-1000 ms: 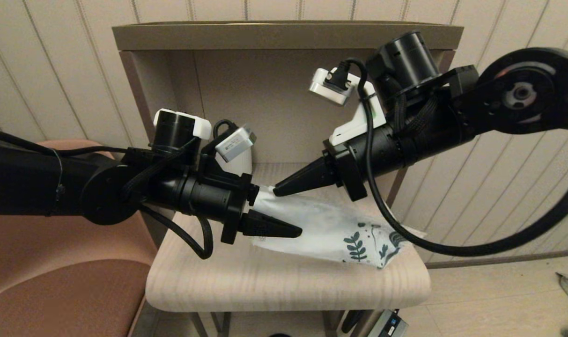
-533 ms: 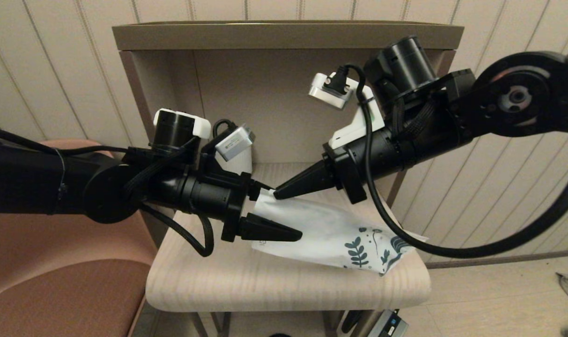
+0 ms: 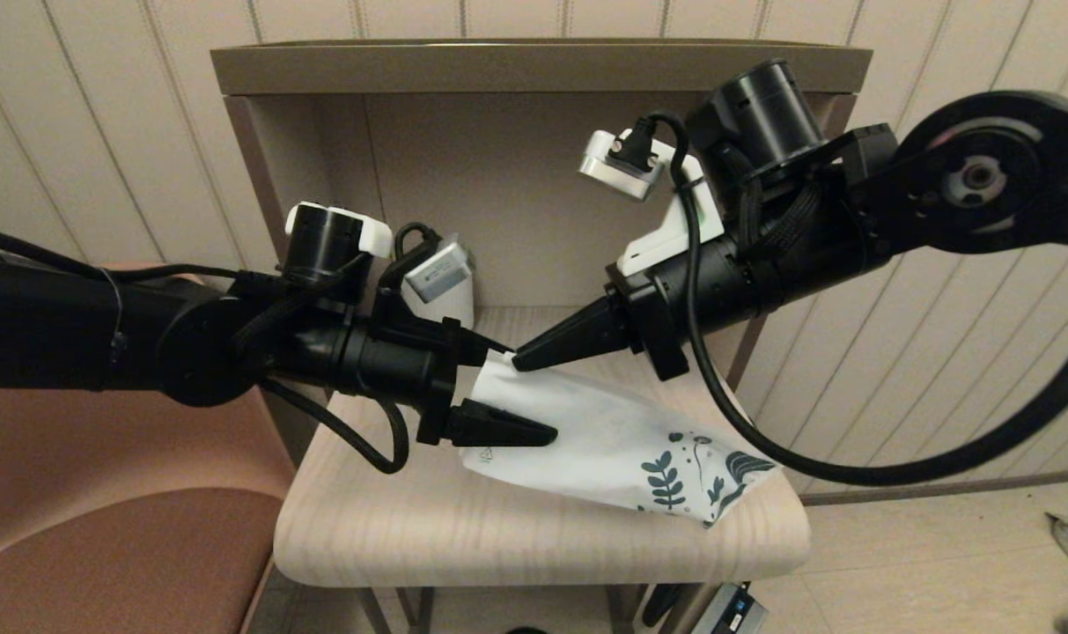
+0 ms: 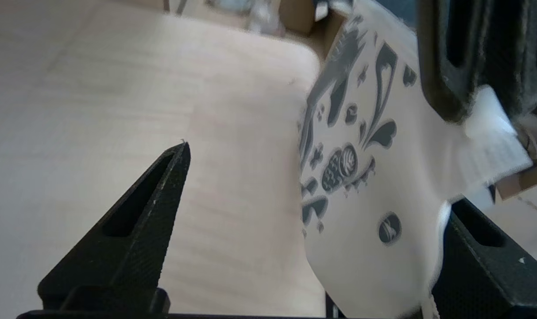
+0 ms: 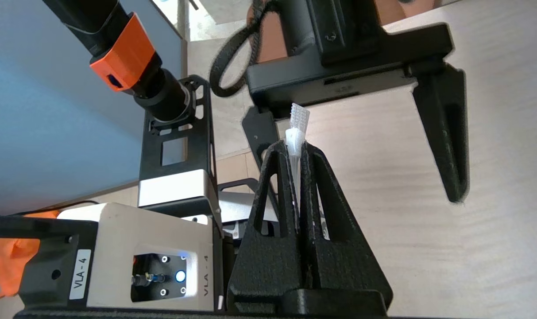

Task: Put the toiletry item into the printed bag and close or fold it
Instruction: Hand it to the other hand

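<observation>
The printed bag [image 3: 613, 440], white with dark teal leaf prints at its right end, lies slanted on the pale wooden tabletop [image 3: 498, 528]. Its left end is lifted. My right gripper [image 3: 518, 359] is shut on that end's upper corner, and the bag's crimped white edge [image 5: 297, 128] sticks out between its fingertips [image 5: 312, 153]. My left gripper [image 3: 526, 392] is open, with one finger on each side of the same end, and it grips nothing. The left wrist view shows the bag [image 4: 383, 177] next to one finger. The toiletry item is out of view.
A brown open cabinet [image 3: 534, 70] stands behind the table. A white object [image 3: 452, 308] sits partly hidden behind my left wrist. A pink chair [image 3: 102, 528] is at the left. The table's rounded front edge runs just below the bag.
My left gripper has opened wider and drawn back a little to the left. The bag's printed end has shifted slightly left. The right gripper has stayed shut on the bag's corner.
</observation>
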{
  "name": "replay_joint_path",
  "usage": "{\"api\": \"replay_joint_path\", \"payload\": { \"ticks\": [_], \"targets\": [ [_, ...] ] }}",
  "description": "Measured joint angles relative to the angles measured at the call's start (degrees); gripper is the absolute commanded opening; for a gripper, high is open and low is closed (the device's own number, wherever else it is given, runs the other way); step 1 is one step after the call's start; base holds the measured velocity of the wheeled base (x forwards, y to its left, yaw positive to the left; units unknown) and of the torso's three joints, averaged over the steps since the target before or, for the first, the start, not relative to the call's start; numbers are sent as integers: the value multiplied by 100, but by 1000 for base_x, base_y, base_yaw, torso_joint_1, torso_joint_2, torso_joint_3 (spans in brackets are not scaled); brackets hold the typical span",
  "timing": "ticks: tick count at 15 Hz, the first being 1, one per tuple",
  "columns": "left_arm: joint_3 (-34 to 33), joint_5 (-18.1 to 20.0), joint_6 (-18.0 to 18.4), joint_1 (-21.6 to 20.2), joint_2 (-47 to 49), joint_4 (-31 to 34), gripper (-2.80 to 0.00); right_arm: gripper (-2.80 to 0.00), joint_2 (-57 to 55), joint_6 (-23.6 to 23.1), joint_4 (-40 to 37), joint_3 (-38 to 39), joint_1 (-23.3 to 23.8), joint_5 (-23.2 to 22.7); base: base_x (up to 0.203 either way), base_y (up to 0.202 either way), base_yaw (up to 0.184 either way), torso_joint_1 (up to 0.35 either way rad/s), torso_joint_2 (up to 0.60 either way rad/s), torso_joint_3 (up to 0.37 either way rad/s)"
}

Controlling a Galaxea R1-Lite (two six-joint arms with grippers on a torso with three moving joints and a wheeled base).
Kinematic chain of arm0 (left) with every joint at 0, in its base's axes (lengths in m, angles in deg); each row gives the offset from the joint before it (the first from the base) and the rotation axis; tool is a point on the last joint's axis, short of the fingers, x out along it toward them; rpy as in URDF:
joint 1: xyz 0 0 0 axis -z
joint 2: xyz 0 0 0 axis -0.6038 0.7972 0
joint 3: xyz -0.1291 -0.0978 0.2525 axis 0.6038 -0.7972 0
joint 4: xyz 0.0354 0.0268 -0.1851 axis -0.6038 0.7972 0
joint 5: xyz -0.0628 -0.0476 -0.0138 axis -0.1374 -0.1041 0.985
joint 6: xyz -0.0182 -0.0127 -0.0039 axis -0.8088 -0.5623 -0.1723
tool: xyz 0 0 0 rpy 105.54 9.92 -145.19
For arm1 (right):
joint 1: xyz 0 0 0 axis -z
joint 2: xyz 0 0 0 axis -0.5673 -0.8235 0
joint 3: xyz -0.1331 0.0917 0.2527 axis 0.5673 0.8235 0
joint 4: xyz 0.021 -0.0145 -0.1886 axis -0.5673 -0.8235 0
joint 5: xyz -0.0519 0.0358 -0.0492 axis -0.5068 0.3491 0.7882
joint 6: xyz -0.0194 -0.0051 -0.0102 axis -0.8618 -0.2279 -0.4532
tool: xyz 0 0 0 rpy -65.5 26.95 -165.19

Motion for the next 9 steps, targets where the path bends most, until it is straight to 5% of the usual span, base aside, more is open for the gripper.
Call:
{"api": "replay_joint_path", "payload": {
  "ticks": [2,3,6,9],
  "targets": [
    [458,-175,568,-33,0,936,0,-280,37,-10,2,27,0,-5,0,0,0,0,0,0],
    [738,-265,858,-60,1,1428,-280,-280,59,-1,2,35,2,-11,0,0,0,0,0,0],
    [1326,-354,1195,-112,62,2455,-280,-280,110,20,0,80,41,-37,0,0,0,0,0,0],
    [1402,-341,1274,-119,110,2573,-280,-280,154,23,17,174,48,-39,0,0,0,0,0,0]
  ]
}}
